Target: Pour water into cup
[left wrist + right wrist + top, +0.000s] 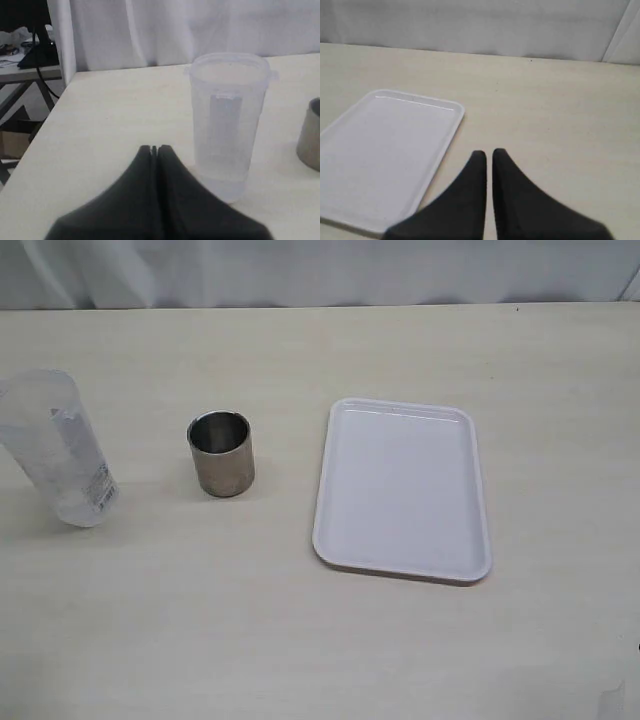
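Left gripper [154, 148] and right gripper [489, 152] closed, empty. Tumbler [60, 450], far left beside the cup [221, 454], looks light, slick: grasp mid-body.

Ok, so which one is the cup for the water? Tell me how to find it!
Find the big white tray lying flat on the pale table. Just left of it, in the exterior view, stands the cup, with a tall tumbler further left. The cup is the short, shiny grey metal one; the tumbler is see-through plastic with a label.

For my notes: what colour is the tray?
The tray is plain white; the exterior view shows it best.
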Action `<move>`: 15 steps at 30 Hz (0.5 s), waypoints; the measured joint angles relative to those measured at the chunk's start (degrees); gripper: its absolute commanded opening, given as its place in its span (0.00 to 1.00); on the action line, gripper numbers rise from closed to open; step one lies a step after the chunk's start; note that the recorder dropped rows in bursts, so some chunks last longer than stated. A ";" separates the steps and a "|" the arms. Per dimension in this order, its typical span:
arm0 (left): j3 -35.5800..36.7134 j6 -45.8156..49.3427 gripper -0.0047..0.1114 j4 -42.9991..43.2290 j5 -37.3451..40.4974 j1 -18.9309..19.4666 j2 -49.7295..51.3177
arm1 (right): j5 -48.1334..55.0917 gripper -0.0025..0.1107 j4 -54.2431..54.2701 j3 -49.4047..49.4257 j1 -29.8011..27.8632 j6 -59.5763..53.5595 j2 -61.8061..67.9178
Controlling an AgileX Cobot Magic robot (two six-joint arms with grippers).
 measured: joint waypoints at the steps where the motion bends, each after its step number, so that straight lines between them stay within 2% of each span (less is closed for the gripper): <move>1: 0.00 0.00 0.04 0.00 -1.46 0.00 0.00 | -0.70 0.06 0.00 0.00 0.00 0.00 0.00; 4: 0.00 0.00 0.04 -1.25 -8.12 0.00 0.00 | -5.28 0.06 0.00 0.00 0.00 0.00 0.00; 5: 0.00 0.00 0.04 -1.95 -13.83 0.00 0.00 | -9.15 0.06 0.13 0.00 0.00 0.00 0.00; 9: 0.00 0.00 0.04 -2.16 -23.99 0.00 0.00 | -16.89 0.06 0.13 0.00 0.00 0.00 0.00; 10: 0.00 -0.42 0.04 -2.16 -29.36 0.00 0.00 | -21.75 0.06 0.13 0.00 0.00 0.00 0.00; 11: 0.00 -0.88 0.04 -2.16 -31.38 0.00 0.00 | -23.67 0.06 0.13 0.00 0.00 0.00 0.00; 13: 0.00 -6.38 0.04 -2.16 -39.56 0.00 0.00 | -33.69 0.06 0.13 0.00 0.00 0.00 0.00; 15: 0.00 -10.26 0.04 -2.16 -43.00 0.00 0.00 | -43.32 0.06 0.13 0.00 0.00 1.81 0.00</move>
